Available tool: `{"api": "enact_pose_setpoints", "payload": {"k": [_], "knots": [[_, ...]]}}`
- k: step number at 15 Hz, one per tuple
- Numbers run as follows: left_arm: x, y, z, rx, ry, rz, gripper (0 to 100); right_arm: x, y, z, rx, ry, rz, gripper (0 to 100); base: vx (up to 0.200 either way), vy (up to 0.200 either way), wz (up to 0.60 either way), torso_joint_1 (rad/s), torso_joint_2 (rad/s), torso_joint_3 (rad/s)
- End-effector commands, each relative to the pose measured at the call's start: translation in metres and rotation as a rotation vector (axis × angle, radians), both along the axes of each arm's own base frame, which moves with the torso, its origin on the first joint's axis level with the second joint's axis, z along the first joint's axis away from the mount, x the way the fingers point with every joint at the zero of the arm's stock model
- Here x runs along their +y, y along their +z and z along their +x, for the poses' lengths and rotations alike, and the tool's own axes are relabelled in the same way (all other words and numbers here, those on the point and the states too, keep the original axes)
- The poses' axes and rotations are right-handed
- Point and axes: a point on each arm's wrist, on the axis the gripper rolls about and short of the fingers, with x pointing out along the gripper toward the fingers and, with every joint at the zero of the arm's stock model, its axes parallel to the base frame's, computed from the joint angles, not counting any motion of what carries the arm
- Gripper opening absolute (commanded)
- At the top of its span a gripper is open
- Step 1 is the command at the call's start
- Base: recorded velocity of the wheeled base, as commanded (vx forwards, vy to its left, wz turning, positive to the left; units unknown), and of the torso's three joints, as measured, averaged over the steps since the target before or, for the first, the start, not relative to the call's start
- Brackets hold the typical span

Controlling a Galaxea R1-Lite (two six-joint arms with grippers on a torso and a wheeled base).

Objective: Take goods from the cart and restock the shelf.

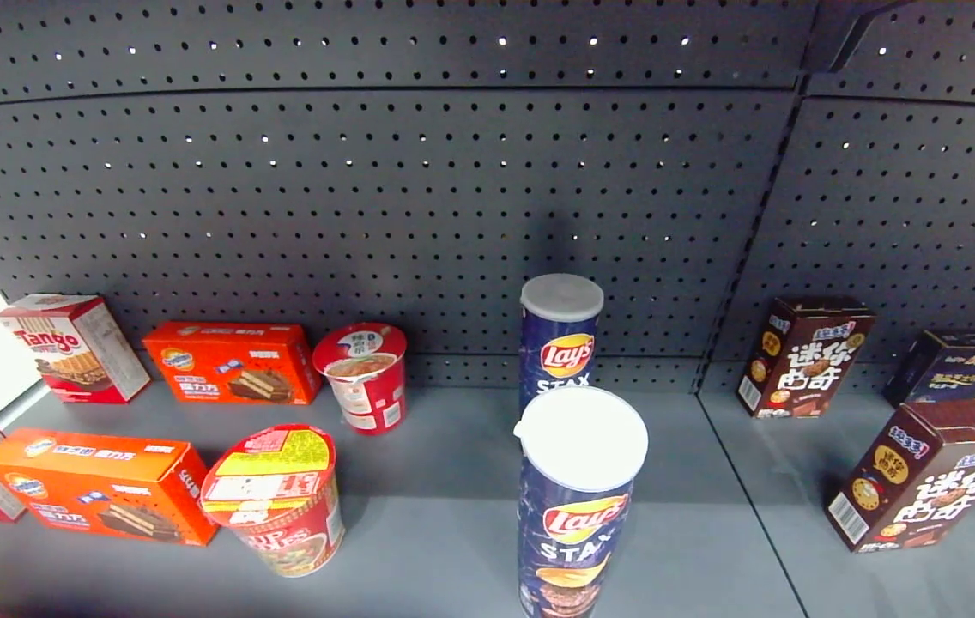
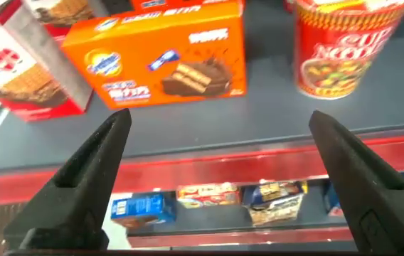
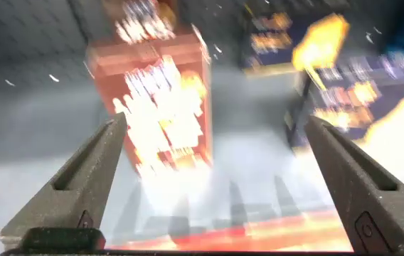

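The grey shelf (image 1: 453,506) holds two tall dark-blue chip cans, one in front (image 1: 578,506) and one behind (image 1: 560,343). Left of them stand two red cup noodles (image 1: 277,498) (image 1: 365,376) and two orange boxes (image 1: 97,485) (image 1: 230,362). On the right stand brown chocolate boxes (image 1: 805,356) (image 1: 925,476). My left gripper (image 2: 220,121) is open and holds nothing, in front of the shelf edge, facing an orange box (image 2: 163,60) and a cup noodle (image 2: 337,46). My right gripper (image 3: 216,124) is open and holds nothing, facing a brown box (image 3: 163,107).
A red-and-white wafer box (image 1: 74,346) stands at the far left, and a dark-blue box (image 1: 968,369) at the far right. A perforated back panel (image 1: 367,189) closes the shelf. Below the red edge strip (image 2: 209,171), small packs (image 2: 216,199) lie on a lower shelf. Bare shelf lies between the cups and the cans.
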Motion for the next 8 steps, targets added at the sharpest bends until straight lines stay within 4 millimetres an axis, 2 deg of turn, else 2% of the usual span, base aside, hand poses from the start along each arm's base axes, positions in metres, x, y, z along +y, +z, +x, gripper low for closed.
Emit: {"api": "enact_pose_setpoints", "payload": {"k": [1, 3, 8], "knots": [[-0.001, -0.018, -0.015, -0.042, 0.030, 0.010, 100, -0.001, -0.036, -0.030, -0.027, -0.047, -0.048, 100, 0.000, 0.000, 0.00, 0.000, 0.00, 0.000], [-0.002, -0.032, -0.028, -0.036, 0.030, 0.012, 100, -0.001, -0.059, -0.048, -0.011, -0.032, -0.082, 100, 0.000, 0.000, 0.00, 0.000, 0.00, 0.000], [-0.003, -0.035, -0.030, -0.063, -0.011, 0.008, 100, 0.003, -0.064, -0.045, -0.059, 0.143, -0.034, 100, 0.000, 0.000, 0.00, 0.000, 0.00, 0.000]]}}
